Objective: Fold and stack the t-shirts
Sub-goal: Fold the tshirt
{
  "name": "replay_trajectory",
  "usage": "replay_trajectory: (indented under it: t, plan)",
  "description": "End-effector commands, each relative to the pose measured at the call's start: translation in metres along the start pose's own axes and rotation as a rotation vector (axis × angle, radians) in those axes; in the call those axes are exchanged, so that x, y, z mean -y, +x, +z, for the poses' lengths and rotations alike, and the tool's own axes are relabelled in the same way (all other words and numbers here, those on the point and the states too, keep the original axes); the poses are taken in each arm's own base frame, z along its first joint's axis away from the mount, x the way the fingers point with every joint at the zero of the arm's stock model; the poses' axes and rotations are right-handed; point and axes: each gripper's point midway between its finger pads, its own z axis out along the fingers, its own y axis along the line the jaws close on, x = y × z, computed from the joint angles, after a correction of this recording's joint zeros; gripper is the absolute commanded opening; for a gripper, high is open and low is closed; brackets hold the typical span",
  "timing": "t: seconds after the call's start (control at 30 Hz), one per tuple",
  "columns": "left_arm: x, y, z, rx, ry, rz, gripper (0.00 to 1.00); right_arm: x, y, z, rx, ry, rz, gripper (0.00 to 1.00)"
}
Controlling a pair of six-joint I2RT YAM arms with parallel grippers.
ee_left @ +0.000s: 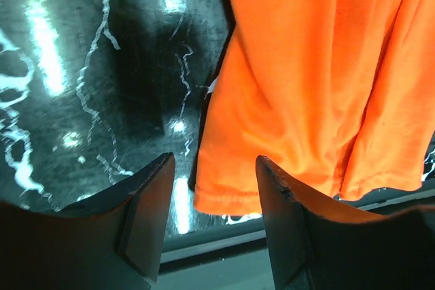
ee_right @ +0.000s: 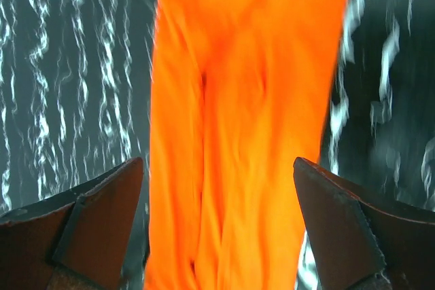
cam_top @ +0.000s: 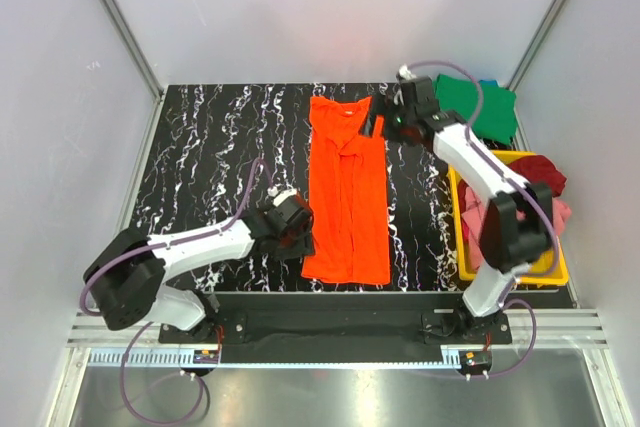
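Note:
A bright orange t-shirt (cam_top: 348, 192) lies folded lengthwise into a long strip on the black marbled table, collar end far, hem near. My left gripper (cam_top: 297, 234) is open just above the hem's left corner (ee_left: 224, 195), its fingers astride the corner. My right gripper (cam_top: 378, 115) is open above the far right end of the strip, and the orange cloth (ee_right: 238, 134) fills the gap between its fingers. A folded green t-shirt (cam_top: 480, 105) lies at the far right. Dark red (cam_top: 535, 172) and pink (cam_top: 480, 217) t-shirts lie in the tray.
A yellow plastic tray (cam_top: 505, 274) stands at the right edge of the table beside the right arm. The table's near edge (ee_left: 224, 242) runs just below the shirt hem. White walls close in the left, right and far sides.

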Motion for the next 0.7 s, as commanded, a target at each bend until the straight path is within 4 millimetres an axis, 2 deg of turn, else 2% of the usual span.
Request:
replay_trajectory:
  t: [0.0, 0.03, 0.07, 0.1, 0.13, 0.17, 0.2, 0.23, 0.3, 0.33, 0.37, 0.4, 0.43, 0.47, 0.53, 0.57, 0.63, 0.67]
  plan:
    - [0.016, -0.008, 0.01, 0.023, 0.066, 0.014, 0.54, 0.019, 0.065, -0.034, -0.09, 0.032, 0.125, 0.98]
    - [0.013, -0.003, 0.012, 0.008, 0.059, 0.011, 0.52, 0.015, 0.068, -0.055, -0.063, 0.009, 0.141, 0.98]
    - [0.013, -0.001, 0.014, 0.006, 0.068, 0.004, 0.51, 0.02, 0.081, -0.061, -0.073, 0.015, 0.164, 0.98]
    - [0.012, 0.002, 0.017, -0.001, 0.072, 0.0, 0.5, 0.032, 0.11, -0.064, -0.123, 0.038, 0.206, 0.97]
    - [0.006, 0.009, 0.02, -0.018, 0.07, -0.001, 0.49, 0.029, 0.114, -0.077, -0.11, 0.017, 0.213, 0.96]
    - [0.008, 0.009, 0.023, -0.012, 0.089, -0.015, 0.47, 0.037, 0.137, -0.079, -0.152, 0.027, 0.227, 0.96]
    - [0.008, 0.012, 0.024, -0.016, 0.097, -0.019, 0.45, 0.035, 0.146, -0.084, -0.17, 0.006, 0.245, 0.95]
    - [0.004, 0.019, 0.027, -0.032, 0.095, -0.02, 0.37, 0.032, 0.15, -0.093, -0.168, -0.016, 0.252, 0.95]
    - [0.006, 0.021, 0.029, -0.031, 0.115, -0.032, 0.28, 0.034, 0.177, -0.099, -0.228, -0.036, 0.285, 0.92]
    - [0.005, 0.025, 0.029, -0.044, 0.117, -0.033, 0.13, 0.031, 0.184, -0.105, -0.234, -0.052, 0.284, 0.92]
    - [0.004, 0.027, 0.029, -0.049, 0.115, -0.044, 0.07, 0.039, 0.204, -0.107, -0.272, -0.038, 0.296, 0.92]
    - [0.005, 0.029, 0.025, -0.051, 0.117, -0.054, 0.0, 0.041, 0.213, -0.109, -0.286, -0.034, 0.313, 0.91]
    - [-0.003, 0.033, 0.024, -0.053, 0.074, -0.127, 0.0, 0.041, 0.221, -0.114, -0.292, -0.039, 0.313, 0.91]
    - [-0.011, 0.037, 0.017, -0.065, 0.047, -0.157, 0.0, 0.049, 0.24, -0.115, -0.323, -0.017, 0.336, 0.9]
    - [-0.015, 0.049, 0.012, -0.082, 0.052, -0.185, 0.0, 0.05, 0.252, -0.12, -0.336, -0.026, 0.347, 0.9]
    - [-0.015, 0.05, 0.006, -0.079, 0.057, -0.224, 0.01, 0.052, 0.265, -0.122, -0.364, -0.019, 0.356, 0.89]
    - [-0.021, 0.058, 0.002, -0.089, 0.045, -0.243, 0.1, 0.049, 0.273, -0.126, -0.372, -0.032, 0.376, 0.88]
    - [-0.022, 0.059, -0.001, -0.088, 0.046, -0.249, 0.16, 0.05, 0.285, -0.128, -0.395, -0.026, 0.381, 0.88]
